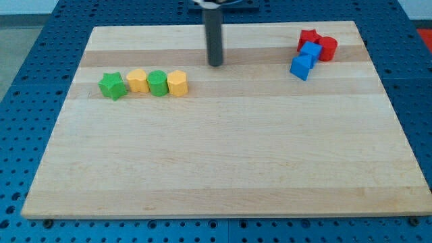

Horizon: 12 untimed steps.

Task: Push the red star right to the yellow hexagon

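The board (pixel 223 169) is the only thing that bears anything here; no bin or tray shows, and the blocks simply lie on its wood.

Near the view's top left, four blocks sit in a row, touching or nearly so: a green star (pixel 113 86), a yellow block (pixel 137 80), a green block (pixel 157 83) and a yellow hexagon (pixel 177 83) at the row's right end.

At the view's top right lies a tight cluster. The red star (pixel 308 38) is at its upper left, partly covered by a blue cube (pixel 311 51) in front of it. A red cylinder (pixel 327 48) sits just right of them, and a blue triangular block lies below.

The rod is cut off by the view's top edge. My tip (pixel 215 65) rests on the board between the two groups, nearer the yellow hexagon, well apart from the red star. It touches no block and holds nothing.

The two middle blocks' exact shapes are hard to make out.
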### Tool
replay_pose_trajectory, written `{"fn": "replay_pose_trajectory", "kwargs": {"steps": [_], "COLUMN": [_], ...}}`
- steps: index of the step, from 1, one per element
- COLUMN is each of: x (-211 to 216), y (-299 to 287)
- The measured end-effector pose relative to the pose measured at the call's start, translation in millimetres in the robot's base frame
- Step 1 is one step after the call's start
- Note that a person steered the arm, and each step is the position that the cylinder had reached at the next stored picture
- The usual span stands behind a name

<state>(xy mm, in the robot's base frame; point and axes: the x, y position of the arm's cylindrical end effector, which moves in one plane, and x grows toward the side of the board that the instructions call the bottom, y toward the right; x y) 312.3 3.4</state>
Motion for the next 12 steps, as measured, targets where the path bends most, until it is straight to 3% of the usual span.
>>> {"fn": "replay_pose_trajectory", "kwargs": {"steps": [3,7,8,9,12], "x": [0,128,101,35,4], "y": [19,149,216,264,259]}}
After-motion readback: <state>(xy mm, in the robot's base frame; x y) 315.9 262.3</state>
